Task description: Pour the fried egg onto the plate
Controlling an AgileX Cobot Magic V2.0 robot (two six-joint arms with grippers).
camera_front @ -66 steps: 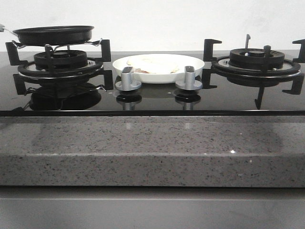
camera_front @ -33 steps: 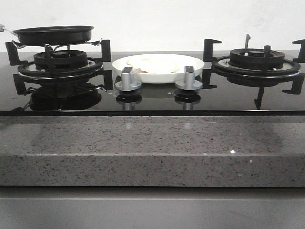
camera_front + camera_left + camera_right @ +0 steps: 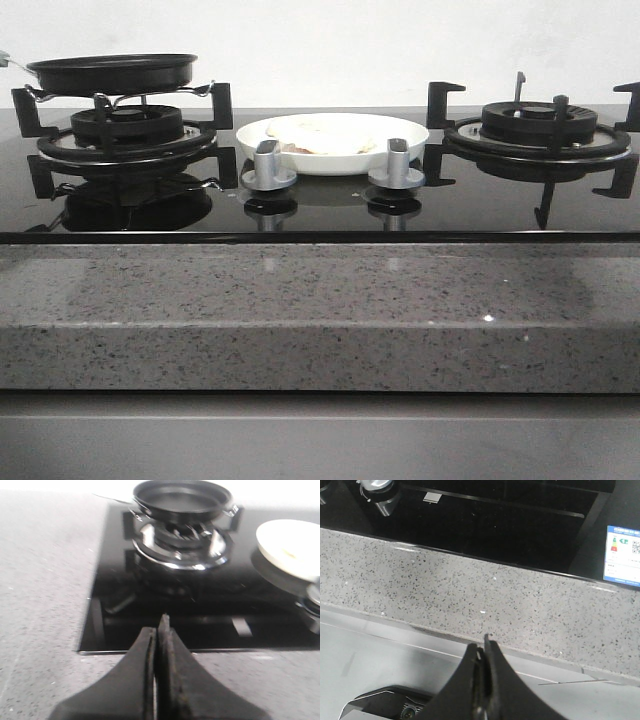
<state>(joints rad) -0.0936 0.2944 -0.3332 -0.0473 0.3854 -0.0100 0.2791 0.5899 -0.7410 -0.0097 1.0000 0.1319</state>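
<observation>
The egg (image 3: 322, 135) lies on the plate (image 3: 400, 148) between the burners, the pan (image 3: 112, 72) apparently empty, while both claws, left (image 3: 159, 630) and right (image 3: 482, 650), sit pinched closed holding nothing.

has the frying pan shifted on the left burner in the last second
No. In the front view the frying pan sits in the same spot over the left burner, its rim equally far from the plate.

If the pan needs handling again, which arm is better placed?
Left, probably. The left gripper, shut and empty, faces the frying pan on its burner; the right gripper hangs shut over the counter edge.
</observation>
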